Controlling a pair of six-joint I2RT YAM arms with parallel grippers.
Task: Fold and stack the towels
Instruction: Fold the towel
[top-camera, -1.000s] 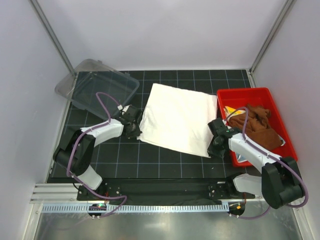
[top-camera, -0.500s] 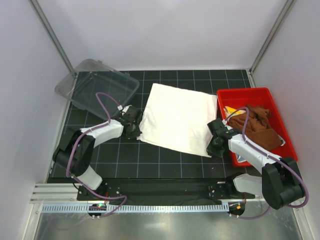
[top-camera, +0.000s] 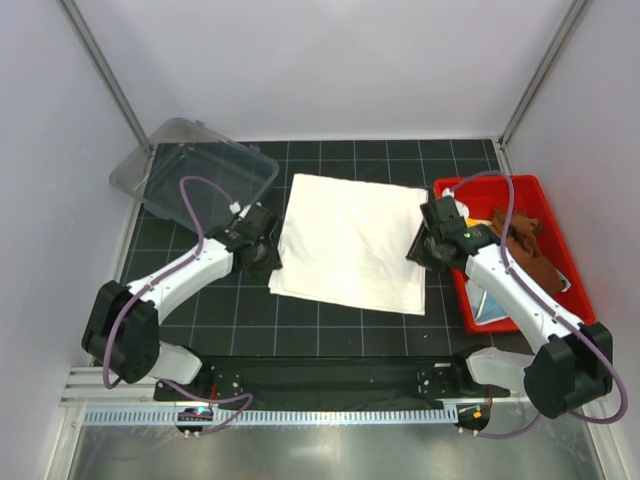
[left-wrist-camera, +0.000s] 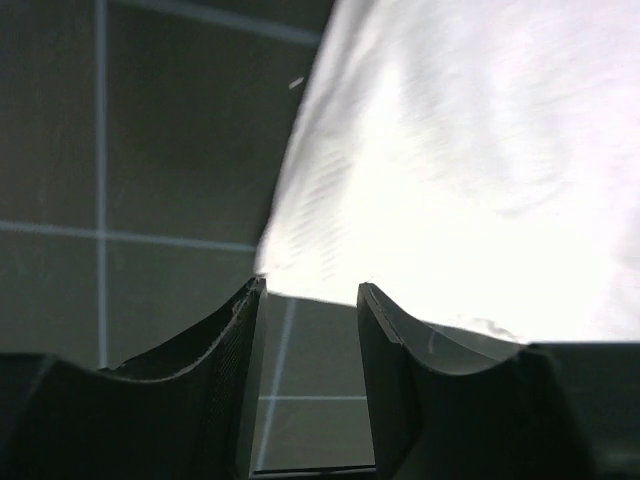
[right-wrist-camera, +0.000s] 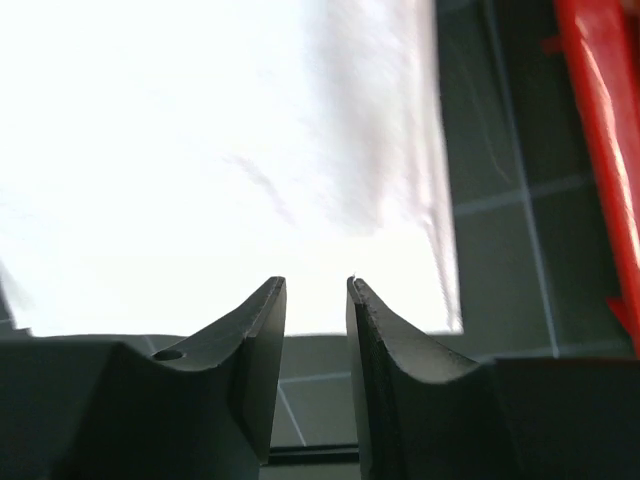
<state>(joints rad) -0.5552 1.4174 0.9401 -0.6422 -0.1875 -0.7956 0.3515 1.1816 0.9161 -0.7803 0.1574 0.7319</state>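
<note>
Releasing the cream-white towel (top-camera: 350, 240) a moment before, we had the left gripper (left-wrist-camera: 311, 290) and the right gripper (right-wrist-camera: 315, 285) with jaws apart and empty; this fold seemed finished.

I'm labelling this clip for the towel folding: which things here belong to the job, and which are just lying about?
Job: white towel, on the mat; rust-brown towel, in the red bin.
Lying about: clear plastic tub, far left.

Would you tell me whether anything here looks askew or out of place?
The clear bin sits rotated, one corner overhanging the black mat's left edge. The white towel lies slightly crooked to the grid lines; nothing spilled.
</note>
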